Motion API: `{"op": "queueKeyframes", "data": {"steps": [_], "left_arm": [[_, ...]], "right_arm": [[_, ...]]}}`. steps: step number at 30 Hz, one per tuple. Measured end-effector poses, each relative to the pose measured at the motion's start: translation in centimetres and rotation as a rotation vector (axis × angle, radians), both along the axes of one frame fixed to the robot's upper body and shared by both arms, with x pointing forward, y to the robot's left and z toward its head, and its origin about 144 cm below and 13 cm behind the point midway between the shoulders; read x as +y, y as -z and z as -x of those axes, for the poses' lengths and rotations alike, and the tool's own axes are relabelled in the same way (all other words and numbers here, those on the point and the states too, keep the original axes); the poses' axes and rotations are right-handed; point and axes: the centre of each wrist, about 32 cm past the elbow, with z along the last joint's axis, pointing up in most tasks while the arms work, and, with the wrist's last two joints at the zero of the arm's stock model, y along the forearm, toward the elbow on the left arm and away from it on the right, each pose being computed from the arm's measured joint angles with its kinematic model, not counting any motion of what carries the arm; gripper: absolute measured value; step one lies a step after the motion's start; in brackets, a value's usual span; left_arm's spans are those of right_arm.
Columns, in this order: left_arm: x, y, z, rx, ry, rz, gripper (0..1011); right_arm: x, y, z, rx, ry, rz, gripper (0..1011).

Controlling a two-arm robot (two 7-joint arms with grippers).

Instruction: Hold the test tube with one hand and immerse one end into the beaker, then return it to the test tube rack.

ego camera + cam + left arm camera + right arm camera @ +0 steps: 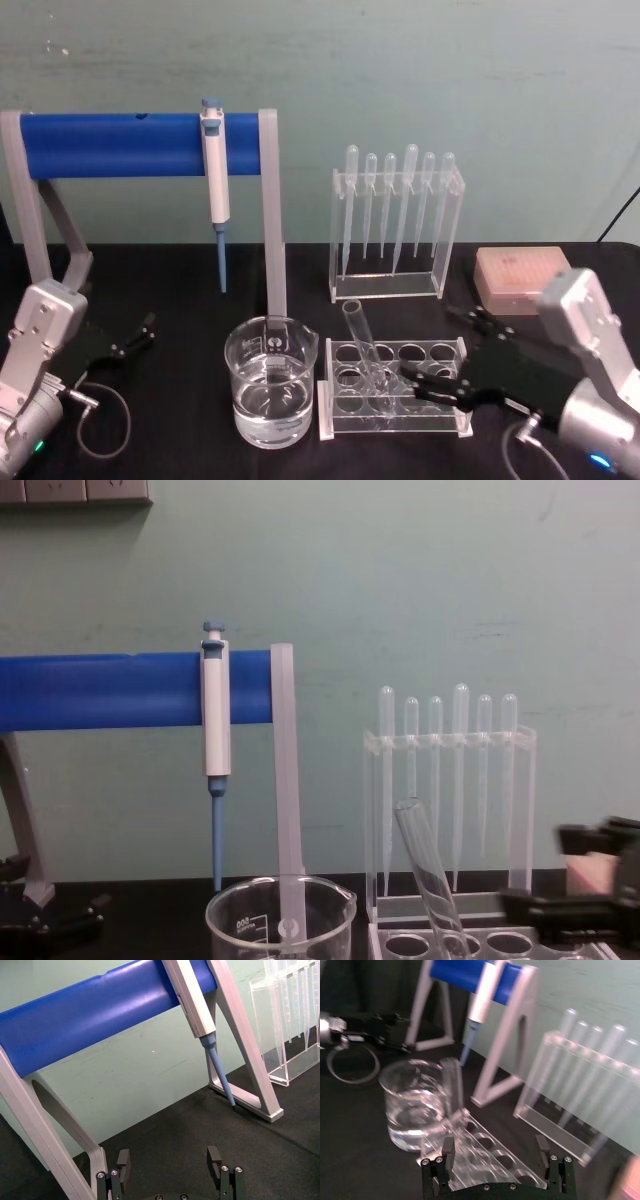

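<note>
The test tube is a clear glass cylinder leaning in a hole of the low clear rack, its open top tilted toward the left. Left of the rack stands the beaker, partly filled with clear liquid. My right gripper is open just right of the tube, low over the rack and apart from the tube. In the right wrist view its fingers stand wide with nothing between them, the tube and beaker ahead. My left gripper rests open at the table's left.
A grey stand with a blue bar carries a white and blue micropipette behind the beaker. A tall clear rack of thin pipettes stands at the back. A pink tip box sits at the right rear.
</note>
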Motion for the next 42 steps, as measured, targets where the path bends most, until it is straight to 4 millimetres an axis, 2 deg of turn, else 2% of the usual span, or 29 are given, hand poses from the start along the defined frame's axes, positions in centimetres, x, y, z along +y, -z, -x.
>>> {"op": "queueKeyframes", "data": {"steps": [9, 20, 24, 27, 29, 30, 34, 37, 40, 42], "left_arm": [[0.0, 0.0, 0.0, 0.0, 0.0, 0.0, 1000], [0.0, 0.0, 0.0, 0.0, 0.0, 0.0, 1000], [0.0, 0.0, 0.0, 0.0, 0.0, 0.0, 1000], [0.0, 0.0, 0.0, 0.0, 0.0, 0.0, 1000], [0.0, 0.0, 0.0, 0.0, 0.0, 0.0, 1000], [0.0, 0.0, 0.0, 0.0, 0.0, 0.0, 1000], [0.0, 0.0, 0.0, 0.0, 0.0, 0.0, 1000], [0.0, 0.0, 0.0, 0.0, 0.0, 0.0, 1000], [0.0, 0.0, 0.0, 0.0, 0.0, 0.0, 1000], [0.0, 0.0, 0.0, 0.0, 0.0, 0.0, 1000]], "right_arm": [[3.6, -1.8, -2.4, 0.038, -0.101, 0.01, 1000], [5.5, -2.0, -4.4, 0.052, -0.101, 0.039, 994], [5.8, -1.9, -4.6, 0.061, -0.099, 0.045, 919], [6.0, -1.9, -4.6, 0.065, -0.098, 0.046, 821], [6.1, -1.9, -4.6, 0.068, -0.097, 0.046, 811], [6.1, -2.0, -4.5, 0.067, -0.097, 0.046, 734], [6.1, -2.1, -4.3, 0.064, -0.096, 0.047, 654], [6.0, -2.2, -4.1, 0.061, -0.094, 0.041, 512], [6.0, -2.3, -4.0, 0.059, -0.096, 0.037, 449], [6.0, -2.4, -4.0, 0.058, -0.095, 0.032, 367]]}}
